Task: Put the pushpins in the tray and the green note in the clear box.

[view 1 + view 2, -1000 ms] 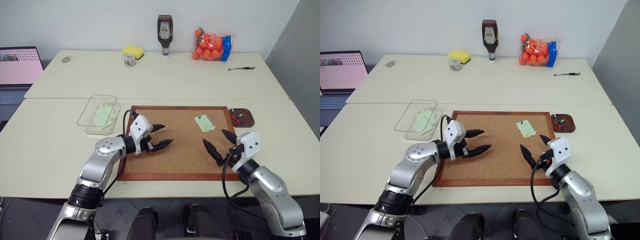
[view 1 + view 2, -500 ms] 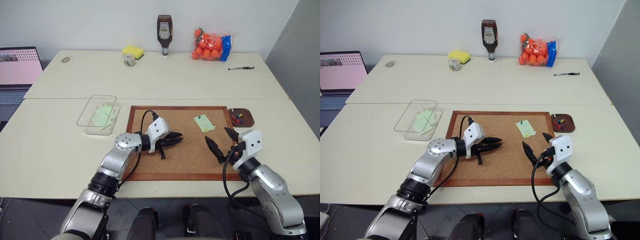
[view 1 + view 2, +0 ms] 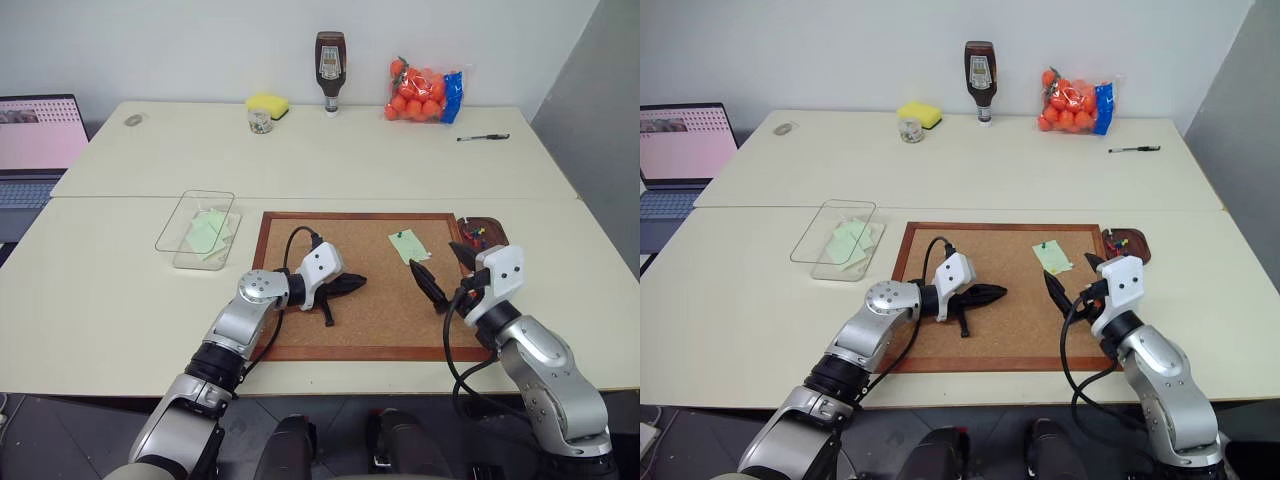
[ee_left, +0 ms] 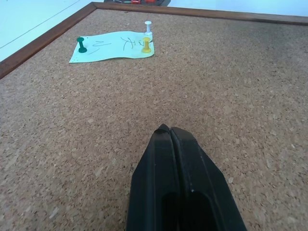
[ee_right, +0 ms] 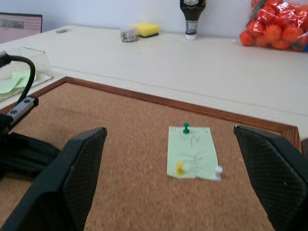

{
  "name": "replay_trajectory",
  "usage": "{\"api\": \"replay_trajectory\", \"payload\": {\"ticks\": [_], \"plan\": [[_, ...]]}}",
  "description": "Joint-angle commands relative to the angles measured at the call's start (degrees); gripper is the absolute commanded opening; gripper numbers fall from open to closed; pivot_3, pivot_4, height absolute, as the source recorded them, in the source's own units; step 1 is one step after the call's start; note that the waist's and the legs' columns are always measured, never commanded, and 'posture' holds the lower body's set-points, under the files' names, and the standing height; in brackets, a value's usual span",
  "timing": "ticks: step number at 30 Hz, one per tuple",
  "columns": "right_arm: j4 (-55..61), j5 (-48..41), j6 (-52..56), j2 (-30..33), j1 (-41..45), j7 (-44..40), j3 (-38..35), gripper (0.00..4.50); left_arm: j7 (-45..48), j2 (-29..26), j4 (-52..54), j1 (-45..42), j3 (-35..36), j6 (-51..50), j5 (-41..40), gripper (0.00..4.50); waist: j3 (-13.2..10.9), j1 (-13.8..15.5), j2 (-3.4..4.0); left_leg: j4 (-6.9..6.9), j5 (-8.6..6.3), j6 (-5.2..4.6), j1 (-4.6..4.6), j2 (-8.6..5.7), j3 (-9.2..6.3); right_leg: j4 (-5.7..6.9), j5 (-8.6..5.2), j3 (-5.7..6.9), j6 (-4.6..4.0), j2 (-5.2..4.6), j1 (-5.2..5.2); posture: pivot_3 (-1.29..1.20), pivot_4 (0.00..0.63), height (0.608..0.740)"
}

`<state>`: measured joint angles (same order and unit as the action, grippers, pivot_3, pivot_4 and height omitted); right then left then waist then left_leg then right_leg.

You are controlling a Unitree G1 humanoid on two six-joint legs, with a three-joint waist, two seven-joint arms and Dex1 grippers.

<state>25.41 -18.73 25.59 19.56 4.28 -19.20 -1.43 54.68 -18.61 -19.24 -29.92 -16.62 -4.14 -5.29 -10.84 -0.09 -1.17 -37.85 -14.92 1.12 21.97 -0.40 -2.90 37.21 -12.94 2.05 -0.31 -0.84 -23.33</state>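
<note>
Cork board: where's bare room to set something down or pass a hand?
Free: the cork board between the shut left hand and open right hand, and its far-left corner beside the clear box. Crowded: far-right corner, where the green note sits pinned by pushpins next to the tray.

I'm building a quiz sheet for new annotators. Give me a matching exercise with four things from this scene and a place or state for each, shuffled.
Things:
1. left claw
2. right claw
3. green note
4. tray

Places or states:
A. pinned to the cork board
B. shut, over the board
C. on the table beside the board's far right corner
D. open, facing the note

Pairs: 1-B, 2-D, 3-A, 4-C
</note>
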Motion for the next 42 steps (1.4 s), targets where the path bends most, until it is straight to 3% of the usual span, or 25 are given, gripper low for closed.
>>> {"api": "replay_trajectory", "payload": {"ticks": [1,12,18,35,42], "plan": [[-4.18,0.66,4.15,0.33,6.39,0.42,0.67,4.5,0.68,0.51,-1.78,0.57,-1.4,0.59,1.39,0.04,0.06,0.02,0.07,0.0,0.01,-0.01,-0.03,0.0,0.01,0.0,0.01,-0.02,0.01,0.0,0.03,0.0,0.15,0.74],[-34.91,7.93,0.73,-1.77,27.06,-0.82,4.82,4.5,1.25,0.69,-0.87,1.08,-1.83,0.19,1.46,0.04,0.14,0.01,0.18,0.01,0.02,-0.05,-0.05,-0.04,0.14,-0.01,0.04,-0.01,-0.01,0.0,0.07,0.0,0.15,0.74],[-44.85,10.51,-4.57,-3.44,31.26,-1.38,5.1,4.5,1.37,0.57,0.19,1.75,-1.83,-0.25,1.46,0.04,0.14,0.01,0.18,0.04,0.02,-0.06,-0.01,-0.03,0.22,-0.02,0.04,-0.03,-0.02,0.0,0.04,0.0,0.15,0.74],[-46.96,13.96,-9.5,-4.8,31.26,-1.81,5.24,1.15,1.47,0.3,1.06,2.36,-1.92,-0.65,1.67,0.0,0.14,-0.17,0.19,0.01,0.0,-0.09,-0.08,-0.02,0.15,0.05,0.06,-0.15,-0.04,-0.01,0.04,0.0,0.15,0.74],[-47.16,15.07,-10.73,-5.01,31.43,-1.42,5.1,1.15,1.55,0.19,0.97,2.35,-1.98,-0.43,1.77,0.0,0.14,-0.17,0.19,0.02,0.0,-0.09,-0.09,-0.01,0.13,0.06,0.06,-0.13,-0.04,0.0,0.04,0.0,0.15,0.74]]}}
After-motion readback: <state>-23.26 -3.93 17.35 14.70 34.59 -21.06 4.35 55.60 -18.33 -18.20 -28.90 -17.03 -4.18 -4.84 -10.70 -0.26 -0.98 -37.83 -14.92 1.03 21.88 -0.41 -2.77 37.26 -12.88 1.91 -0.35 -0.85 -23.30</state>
